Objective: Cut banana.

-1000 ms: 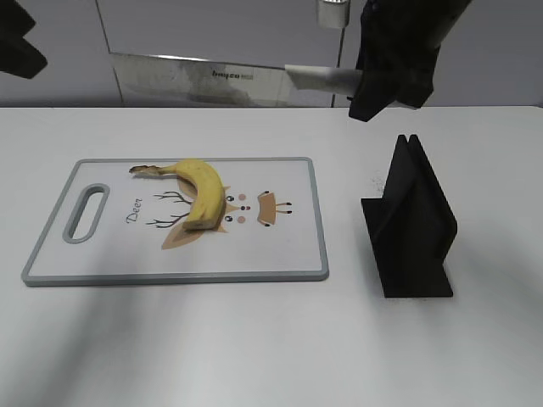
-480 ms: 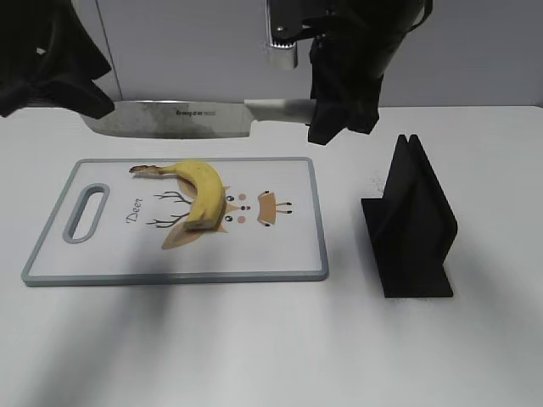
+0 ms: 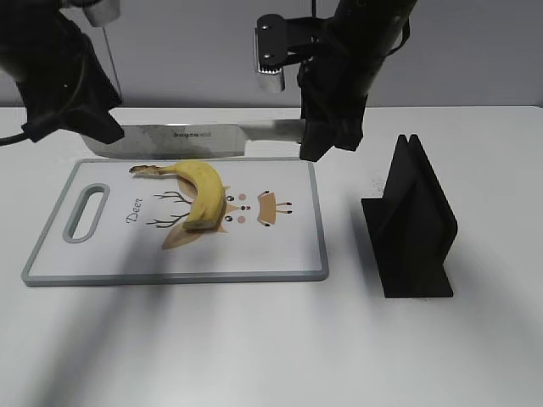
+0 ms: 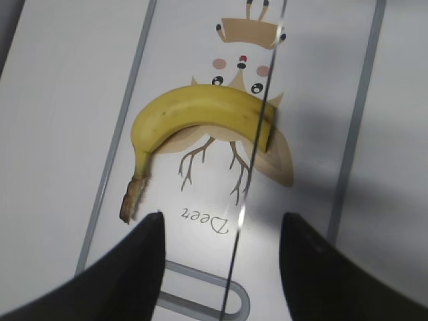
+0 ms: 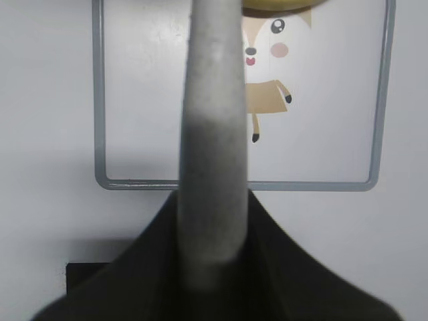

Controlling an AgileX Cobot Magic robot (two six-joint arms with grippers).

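A yellow banana (image 3: 200,190) lies on the white deer-print cutting board (image 3: 280,246). My right gripper (image 3: 320,136) is shut on the grey handle of a big knife (image 3: 195,140), holding it level above the board's far edge, with the blade pointing left. My left gripper (image 3: 97,125) hovers at the blade's tip. In the left wrist view its jaws (image 4: 221,231) are open, with the knife's thin edge (image 4: 257,134) running between them over the banana (image 4: 200,117) and the board (image 4: 167,53). The right wrist view shows the handle (image 5: 212,134) in my gripper (image 5: 212,227) above the board (image 5: 134,100).
A black knife stand (image 3: 411,225) sits on the white table to the right of the board. A grey wall runs behind the table.
My right arm has carried the knife left and down, toward the board's far edge. My left arm has come in from the upper left to the blade's tip.
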